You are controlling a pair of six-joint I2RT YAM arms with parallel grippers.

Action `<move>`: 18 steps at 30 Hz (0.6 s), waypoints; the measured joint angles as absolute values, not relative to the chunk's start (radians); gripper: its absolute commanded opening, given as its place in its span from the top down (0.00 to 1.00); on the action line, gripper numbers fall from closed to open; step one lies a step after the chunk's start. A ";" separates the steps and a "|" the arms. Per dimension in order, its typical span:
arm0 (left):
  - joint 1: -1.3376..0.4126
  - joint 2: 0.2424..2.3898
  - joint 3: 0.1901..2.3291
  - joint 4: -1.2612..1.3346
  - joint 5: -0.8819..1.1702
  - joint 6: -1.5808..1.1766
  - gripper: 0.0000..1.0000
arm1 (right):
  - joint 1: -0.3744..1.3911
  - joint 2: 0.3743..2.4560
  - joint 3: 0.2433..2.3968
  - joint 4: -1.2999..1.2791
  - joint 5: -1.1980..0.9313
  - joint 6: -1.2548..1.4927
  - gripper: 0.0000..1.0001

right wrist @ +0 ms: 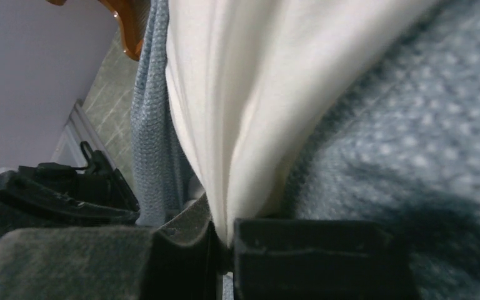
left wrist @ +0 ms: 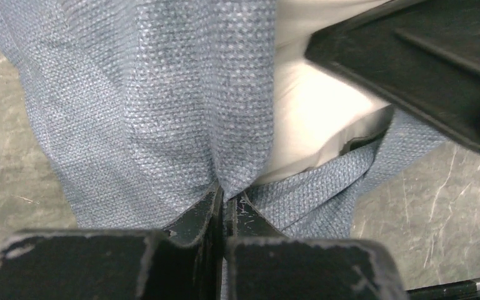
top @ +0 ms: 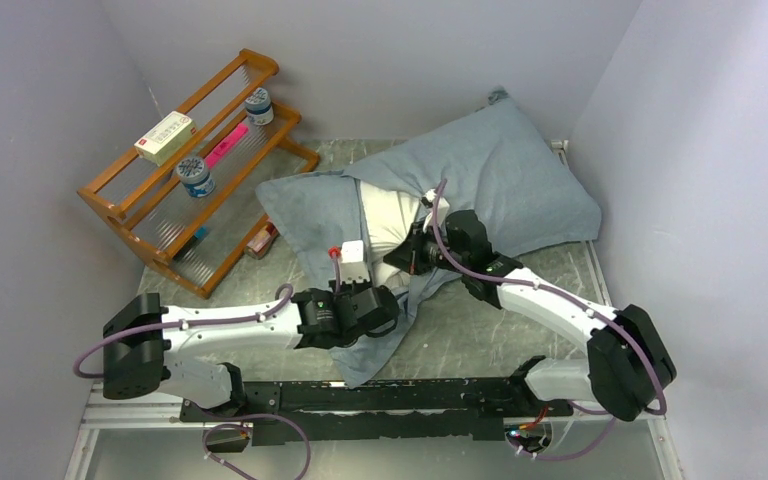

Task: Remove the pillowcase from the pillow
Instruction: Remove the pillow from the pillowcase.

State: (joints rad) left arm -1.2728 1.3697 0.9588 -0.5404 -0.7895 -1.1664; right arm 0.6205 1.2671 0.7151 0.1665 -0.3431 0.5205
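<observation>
The blue-grey pillowcase lies across the table's middle and back, its open end drooping toward the front. The white pillow pokes out of that open end. My left gripper is shut on a fold of the pillowcase near its open edge; the cloth bunches into the pinch of the left gripper, and white pillow shows beside it. My right gripper is shut on a pleat of the white pillow, which runs down between the jaws of the right gripper. Pillowcase cloth lies to its right.
A wooden two-tier rack stands at the back left, holding a white box, two round tubs and a pink item. Grey walls close in on both sides. The marbled tabletop shows in front of the pillow.
</observation>
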 measured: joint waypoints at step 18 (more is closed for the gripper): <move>-1.271 1.325 0.856 -0.387 -0.759 -1.176 0.95 | 0.508 1.129 0.672 0.112 -0.441 0.614 1.00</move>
State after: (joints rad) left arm -1.2713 1.3247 0.8562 -0.3874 -0.7593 -1.1763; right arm 0.5076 1.1290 0.6716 0.1120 -0.4408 0.6140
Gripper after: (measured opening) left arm 0.059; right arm 0.045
